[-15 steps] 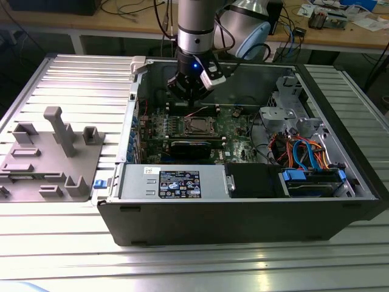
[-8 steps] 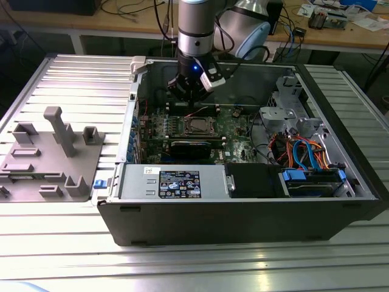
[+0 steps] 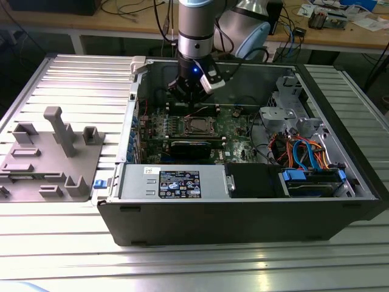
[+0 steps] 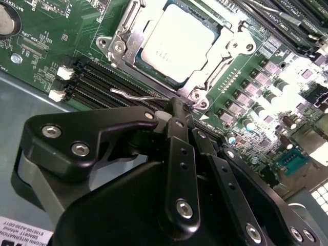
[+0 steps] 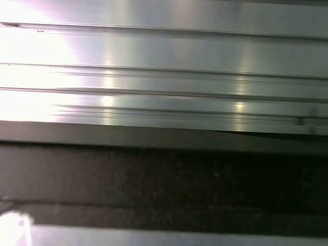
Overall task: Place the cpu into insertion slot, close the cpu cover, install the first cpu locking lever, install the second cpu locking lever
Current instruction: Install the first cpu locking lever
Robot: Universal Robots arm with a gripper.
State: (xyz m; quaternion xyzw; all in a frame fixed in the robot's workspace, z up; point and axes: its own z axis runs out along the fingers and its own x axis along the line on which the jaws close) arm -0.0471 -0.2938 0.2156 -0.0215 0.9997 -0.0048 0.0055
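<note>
Black gripper (image 4: 179,110) links filled the foreground of the second wrist view, fingers drawn together, tips beside a thin wire lever (image 4: 134,94) by the socket; whether they pinched it was unclear. Beyond, the cpu (image 4: 177,42) sat in the slot (image 4: 205,82) with the cover (image 4: 225,51) down over it. Both levers seemingly remained unlatched, though the far one was hard to make out.

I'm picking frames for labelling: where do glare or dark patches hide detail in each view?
Second wrist view: glare washes out the motherboard at one edge and the top of the cpu under the cpu cover, while the gripper is dark. First wrist view: strong glare on ribbed metal. Exterior view: evenly lit, the case front in shadow.
</note>
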